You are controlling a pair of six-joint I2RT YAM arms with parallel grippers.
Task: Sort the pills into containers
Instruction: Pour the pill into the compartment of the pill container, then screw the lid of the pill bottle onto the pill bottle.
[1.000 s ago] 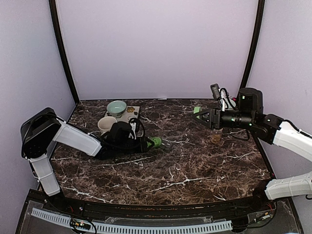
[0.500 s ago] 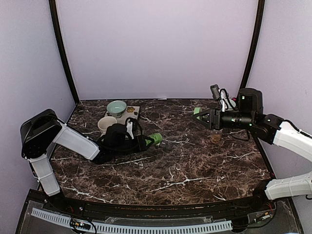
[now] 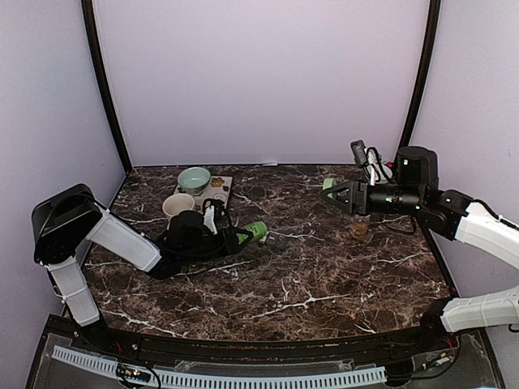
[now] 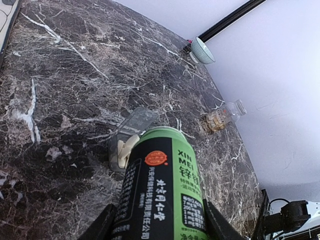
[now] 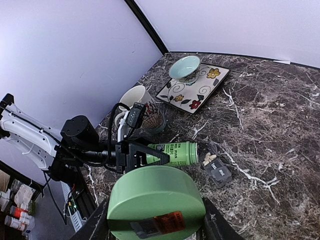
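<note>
My left gripper (image 4: 160, 222) is shut on a green and black bottle (image 4: 162, 175), which lies almost level. The bottle's open mouth (image 5: 193, 151) sits at the near end of the containers (image 5: 218, 171), a low dark grey strip on the marble. Several pale pills (image 4: 122, 148) lie in the end compartment, and its clear flap (image 4: 140, 119) stands open. From above, the bottle (image 3: 257, 233) and the containers (image 3: 278, 241) are left of centre. My right gripper (image 5: 155, 226) is shut on the bottle's green lid (image 5: 152, 200) and is held high at the right (image 3: 333, 191).
A small clear jar (image 3: 360, 229) with tan contents lies on the marble under my right arm. At the back left stand a white mug (image 3: 175, 206), a pale teal bowl (image 3: 195, 177) and a flowered plate (image 5: 196, 86).
My left gripper has risen slightly, and the bottle has tipped a little. Its mouth stays at the containers. The right arm has not moved.
</note>
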